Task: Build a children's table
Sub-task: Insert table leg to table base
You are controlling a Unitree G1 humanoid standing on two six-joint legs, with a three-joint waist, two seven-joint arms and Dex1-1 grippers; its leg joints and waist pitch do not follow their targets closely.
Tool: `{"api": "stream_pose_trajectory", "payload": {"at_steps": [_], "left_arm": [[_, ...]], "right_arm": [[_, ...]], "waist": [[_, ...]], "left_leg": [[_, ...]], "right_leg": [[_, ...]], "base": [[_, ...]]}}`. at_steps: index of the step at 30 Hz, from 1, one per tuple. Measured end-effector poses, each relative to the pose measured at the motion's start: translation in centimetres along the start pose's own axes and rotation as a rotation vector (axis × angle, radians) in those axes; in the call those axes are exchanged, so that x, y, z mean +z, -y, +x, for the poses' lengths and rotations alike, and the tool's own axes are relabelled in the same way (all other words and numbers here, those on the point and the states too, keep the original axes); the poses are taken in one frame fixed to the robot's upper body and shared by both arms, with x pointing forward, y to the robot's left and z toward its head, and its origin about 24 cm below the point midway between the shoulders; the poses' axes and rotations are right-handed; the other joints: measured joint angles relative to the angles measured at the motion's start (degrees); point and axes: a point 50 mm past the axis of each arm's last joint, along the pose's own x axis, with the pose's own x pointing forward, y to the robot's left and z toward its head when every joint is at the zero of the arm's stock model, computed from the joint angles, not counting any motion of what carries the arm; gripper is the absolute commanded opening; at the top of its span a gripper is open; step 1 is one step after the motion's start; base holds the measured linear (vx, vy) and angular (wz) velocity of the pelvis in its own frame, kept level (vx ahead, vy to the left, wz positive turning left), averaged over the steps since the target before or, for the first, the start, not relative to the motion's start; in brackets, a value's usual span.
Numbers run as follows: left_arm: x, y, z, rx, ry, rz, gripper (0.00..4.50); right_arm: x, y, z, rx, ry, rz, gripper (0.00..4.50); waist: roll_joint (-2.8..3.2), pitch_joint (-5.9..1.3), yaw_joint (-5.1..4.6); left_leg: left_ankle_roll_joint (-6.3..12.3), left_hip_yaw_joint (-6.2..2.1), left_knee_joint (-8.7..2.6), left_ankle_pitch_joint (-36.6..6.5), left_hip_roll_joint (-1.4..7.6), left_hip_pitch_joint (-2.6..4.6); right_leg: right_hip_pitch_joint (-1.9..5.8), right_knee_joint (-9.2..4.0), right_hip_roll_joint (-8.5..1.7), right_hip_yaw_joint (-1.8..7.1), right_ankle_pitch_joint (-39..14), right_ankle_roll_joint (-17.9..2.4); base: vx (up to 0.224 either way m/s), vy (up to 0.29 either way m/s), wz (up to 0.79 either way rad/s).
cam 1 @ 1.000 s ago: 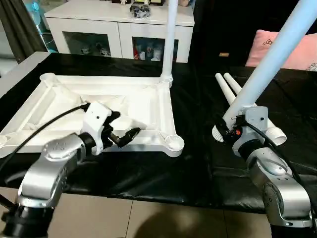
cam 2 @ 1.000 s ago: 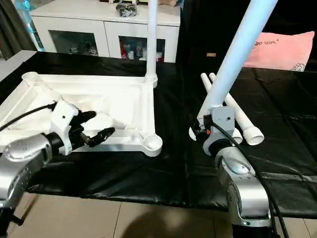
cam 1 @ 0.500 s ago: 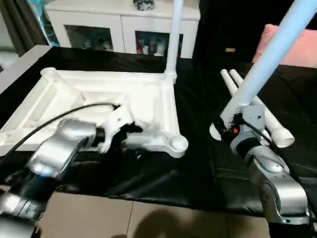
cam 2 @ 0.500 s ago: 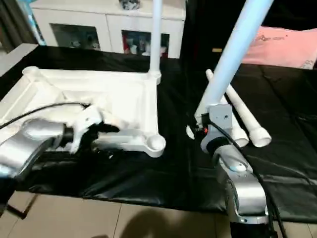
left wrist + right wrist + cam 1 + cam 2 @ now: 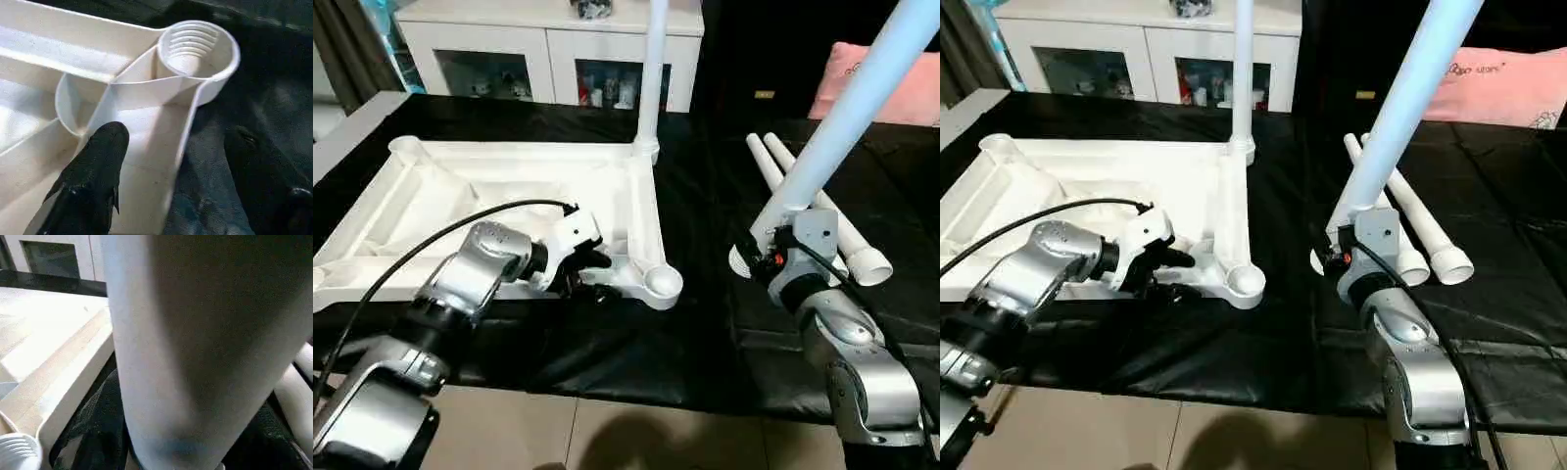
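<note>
My left claw (image 5: 171,161) stands open astride the near rim of the upturned tabletop (image 5: 489,186), beside its empty corner socket (image 5: 195,46). My right claw (image 5: 762,257) grips a slanting leg (image 5: 847,117). One leg (image 5: 651,78) stands in the far socket; two legs (image 5: 832,220) lie on the black surface (image 5: 705,196).

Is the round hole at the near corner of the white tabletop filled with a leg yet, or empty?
Empty. The corner socket shows bare ribbed walls inside; the right gripper holds a leg apart from it.
</note>
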Motion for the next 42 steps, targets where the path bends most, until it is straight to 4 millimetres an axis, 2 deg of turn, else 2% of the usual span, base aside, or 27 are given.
{"api": "stream_pose_trajectory", "payload": {"at_steps": [8, 15, 23, 25, 28, 31, 34, 37, 41, 42], "left_arm": [[-1.0, -0.1, 0.4, -0.032, -0.04, -0.016, 2.6], [-0.6, -0.6, 0.7, -0.043, -0.046, 0.003, 1.95], [-0.5, -0.8, 0.9, -0.077, -0.055, 0.009, 1.49], [-0.5, -0.8, 0.8, -0.083, -0.062, 0.018, 1.13], [-0.7, -0.8, 0.9, -0.092, -0.072, 0.014, 1.05], [-0.9, -0.8, 0.9, -0.102, -0.078, 0.017, 0.71], [-1.0, -0.7, 0.9, -0.112, -0.086, 0.023, 0.61], [-1.0, -0.7, 0.9, -0.118, -0.089, 0.038, 0.25], [-0.9, -0.6, 1.0, -0.135, -0.095, 0.052, 0.17], [-0.9, -0.6, 1.0, -0.131, -0.097, 0.041, 0.03]], "right_arm": [[0.0, 0.0, 0.0, -0.002, -0.001, 0.001, 1.94], [-0.4, 0.0, -0.2, -0.006, -0.012, 0.006, 1.94], [-0.4, 0.0, -0.2, -0.007, -0.012, 0.005, 1.94], [-0.4, 0.0, -0.2, -0.006, -0.012, 0.005, 1.94], [-0.4, 0.0, -0.2, -0.006, -0.012, 0.005, 1.94], [-0.4, 0.0, -0.2, -0.006, -0.012, 0.005, 1.94], [-0.4, 0.0, -0.2, -0.004, -0.012, 0.005, 1.94], [-0.4, -0.1, -0.2, 0.004, -0.01, 0.004, 1.94], [-0.3, -0.5, -0.1, 0.043, -0.003, 0.016, 1.94], [0.1, -0.6, 0.1, 0.063, 0.009, 0.019, 1.94]], "waist": [[0.14, 0.06, 0.07], [0.18, 0.08, 0.16], [0.19, 0.09, 0.11], [0.19, 0.09, 0.13], [0.19, 0.09, 0.12], [0.19, 0.09, 0.12], [0.19, 0.09, 0.15], [0.19, 0.09, 0.14], [0.19, 0.09, -0.1], [0.21, 0.11, -0.23]], "left_leg": [[0.0, 0.0, -0.09, 0.0, 0.0, 0.01], [0.0, 0.02, -0.09, 0.0, 0.0, 0.01], [0.01, 0.04, -0.26, 0.0, 0.0, 0.01], [0.02, 0.06, -0.35, 0.0, 0.0, 0.01], [0.05, 0.08, -0.5, 0.0, 0.0, 0.0], [0.05, 0.11, -0.63, 0.0, 0.0, 0.01], [0.07, 0.11, -0.73, 0.1, 0.0, 0.02], [0.08, 0.13, -0.82, 0.1, 0.0, 0.03], [0.07, 0.19, -0.88, 0.1, 0.0, 0.01], [0.06, 0.2, -0.88, 0.1, 0.0, 0.01]], "right_leg": [[0.0, -0.03, 0.0, 0.0, 0.0, 0.0], [0.0, -0.04, -0.01, 0.0, 0.0, 0.0], [0.0, -0.07, -0.01, 0.0, 0.0, 0.0], [0.0, -0.09, -0.01, 0.01, 0.0, 0.0], [0.0, -0.13, -0.01, 0.01, 0.0, 0.0], [0.0, -0.14, -0.01, 0.0, 0.0, -0.1], [0.0, -0.18, -0.01, -0.01, -0.1, -0.1], [0.0, -0.27, -0.01, -0.01, 0.0, -0.1], [0.0, -0.42, -0.01, 0.0, 0.0, -0.1], [0.0, -0.42, -0.01, 0.01, 0.0, -0.1]], "base": [[0.0, 0.0, 0.0], [0.0, 0.0, 0.0], [0.0, 0.0, 0.0], [0.0, 0.0, 0.0], [0.0, 0.0, 0.0], [0.0, 0.0, 0.0], [0.0, 0.0, 0.0], [0.0, 0.0, 0.0], [0.0, 0.0, 0.0], [0.0, 0.0, 0.0]]}}
